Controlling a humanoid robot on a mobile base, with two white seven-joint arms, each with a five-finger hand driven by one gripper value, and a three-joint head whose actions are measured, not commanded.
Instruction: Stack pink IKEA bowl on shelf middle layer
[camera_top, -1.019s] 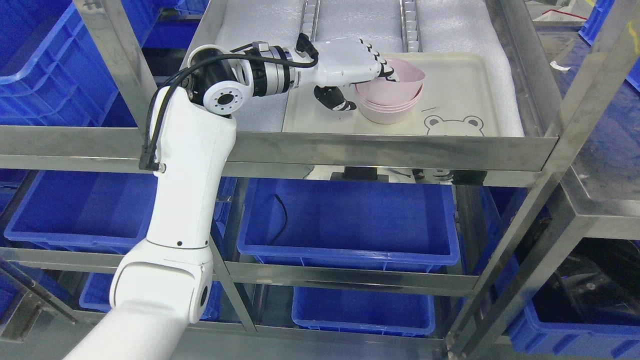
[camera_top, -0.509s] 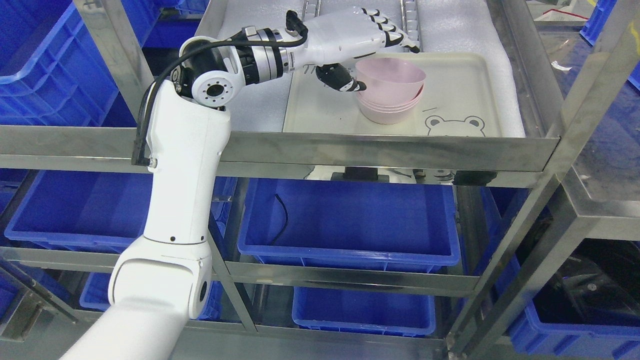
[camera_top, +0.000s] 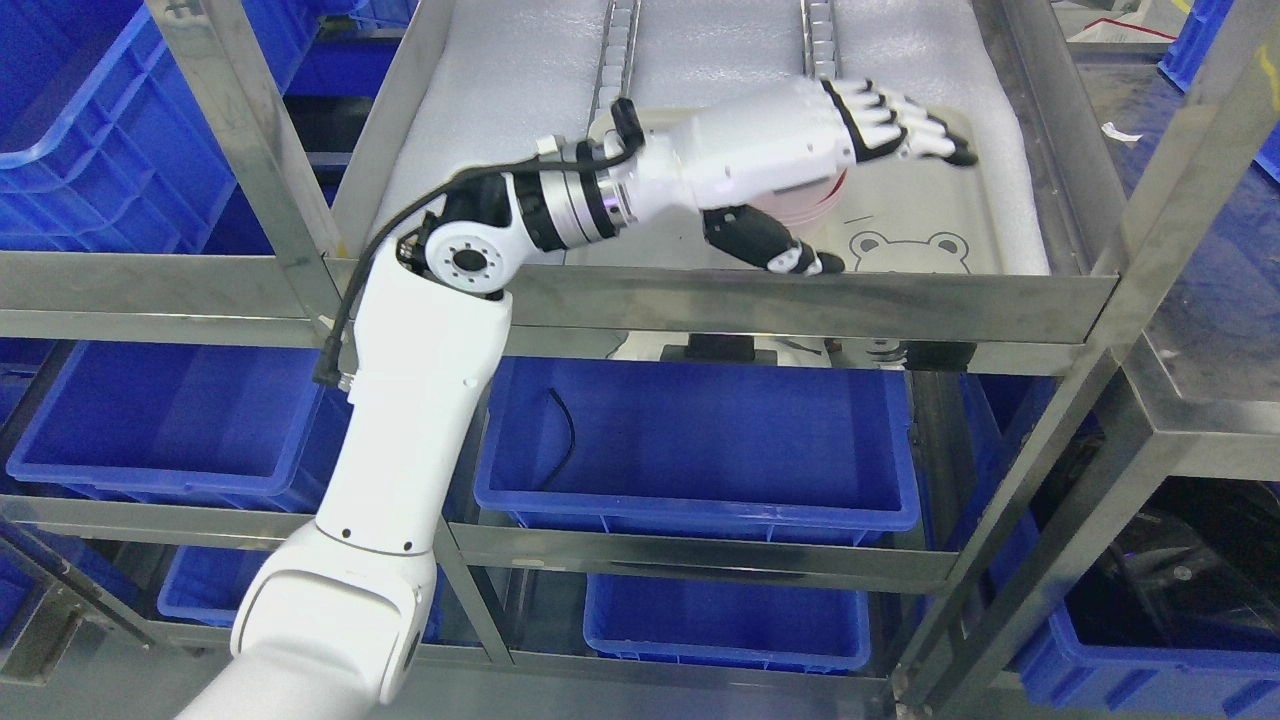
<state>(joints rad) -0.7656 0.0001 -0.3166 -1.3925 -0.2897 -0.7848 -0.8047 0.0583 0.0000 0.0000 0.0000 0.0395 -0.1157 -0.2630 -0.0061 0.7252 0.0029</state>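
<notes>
Pink bowls (camera_top: 825, 198) stand nested in a stack on a cream tray (camera_top: 930, 215) on the metal shelf; my left hand hides most of them and only a pink sliver shows. My left hand (camera_top: 880, 190) is in front of and above the stack, open, its fingers (camera_top: 900, 118) stretched out to the right and the thumb (camera_top: 785, 250) pointing down to the right near the shelf's front rail. It holds nothing. The right arm does not show.
The tray has a bear outline (camera_top: 908, 250) at its front. A steel front rail (camera_top: 780, 300) edges the shelf, with slanted uprights (camera_top: 1100, 330) on the right. Blue bins (camera_top: 700, 440) fill the lower levels and the left side.
My left hand let go of the top pink bowl, lifted off it, then swung toward me and to the right; it now covers the stack. The bowls stayed nested on the tray.
</notes>
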